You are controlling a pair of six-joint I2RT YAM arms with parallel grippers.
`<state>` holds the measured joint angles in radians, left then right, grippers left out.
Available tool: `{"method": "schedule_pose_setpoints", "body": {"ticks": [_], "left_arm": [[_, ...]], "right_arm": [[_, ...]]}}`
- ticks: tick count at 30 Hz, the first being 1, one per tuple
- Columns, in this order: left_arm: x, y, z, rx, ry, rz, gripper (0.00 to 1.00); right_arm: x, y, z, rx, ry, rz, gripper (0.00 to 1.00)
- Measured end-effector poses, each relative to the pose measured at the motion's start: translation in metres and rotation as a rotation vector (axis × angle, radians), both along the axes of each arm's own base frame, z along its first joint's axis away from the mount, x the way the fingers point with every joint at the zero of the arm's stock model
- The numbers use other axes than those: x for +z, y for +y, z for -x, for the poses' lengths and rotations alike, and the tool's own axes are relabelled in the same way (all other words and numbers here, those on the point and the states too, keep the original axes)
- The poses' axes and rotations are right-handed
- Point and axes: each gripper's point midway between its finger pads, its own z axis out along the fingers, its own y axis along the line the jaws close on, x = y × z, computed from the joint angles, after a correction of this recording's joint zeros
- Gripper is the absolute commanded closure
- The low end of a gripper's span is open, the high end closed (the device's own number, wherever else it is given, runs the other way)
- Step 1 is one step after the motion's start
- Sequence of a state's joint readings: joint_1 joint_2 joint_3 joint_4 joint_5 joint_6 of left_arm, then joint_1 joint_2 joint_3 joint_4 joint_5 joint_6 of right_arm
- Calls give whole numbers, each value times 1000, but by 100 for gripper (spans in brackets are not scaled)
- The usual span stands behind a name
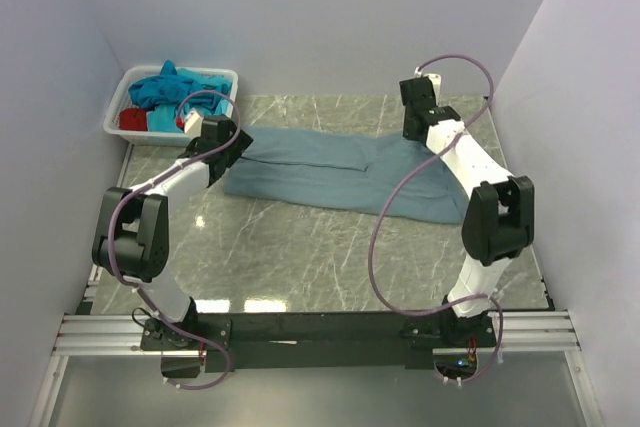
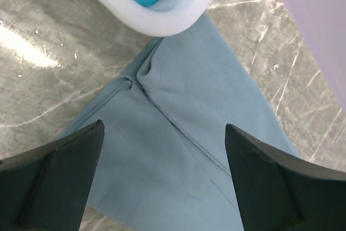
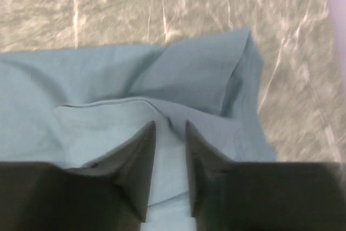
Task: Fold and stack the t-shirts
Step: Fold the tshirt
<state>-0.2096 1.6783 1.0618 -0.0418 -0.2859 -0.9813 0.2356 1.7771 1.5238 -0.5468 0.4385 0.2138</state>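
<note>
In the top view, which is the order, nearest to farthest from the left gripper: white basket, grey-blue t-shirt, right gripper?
From the left gripper:
1. grey-blue t-shirt, directly beneath it.
2. white basket, just behind, in the far left corner.
3. right gripper, over the shirt's other end, on the right.

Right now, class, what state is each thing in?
grey-blue t-shirt: laid out on the table, partly folded.
turquoise t-shirt: crumpled in the basket.
red t-shirt: bunched in the basket.
left pincer: open, empty.
right pincer: slightly open, empty.
</note>
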Motion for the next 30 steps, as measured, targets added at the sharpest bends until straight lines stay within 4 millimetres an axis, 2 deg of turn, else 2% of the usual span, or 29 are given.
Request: {"method": "schedule_pose_setpoints", "body": {"ticks": [2,3,6,9,11,14,18,22,25,27,30], "left_arm": [[3,0,-2,2,-8,1,1],[4,1,-3,2,-13,1,1],[7,2,-3,0,-20,-4,1],[22,2,-2,-8,-50,-8,1],[38,3,-1,-8,-85,-10,0],[75,8,3,1,-167,-19,1],[132,19,21,18,-294,-37,1],[194,30,52,31,-432,-49,1],[226,43,83,62,-541,-52,1],[232,52,101,98,-587,-44,0],[213,58,115,109,-574,-57,1]], "right_arm": [[-3,0,-12,-7,1,0,40],[-4,1,-18,-10,-2,-1,36],[-10,2,-26,-14,3,1,29],[-12,2,-25,-19,9,-3,24],[-10,3,-26,-26,-6,-13,13],[-11,2,-17,-37,-17,-30,12],[-7,-2,8,-58,-45,-67,11],[9,-3,32,-61,-115,-125,10],[23,-2,47,-59,-184,-177,10],[28,0,55,-55,-218,-210,10],[22,4,69,-42,-235,-265,10]]}}
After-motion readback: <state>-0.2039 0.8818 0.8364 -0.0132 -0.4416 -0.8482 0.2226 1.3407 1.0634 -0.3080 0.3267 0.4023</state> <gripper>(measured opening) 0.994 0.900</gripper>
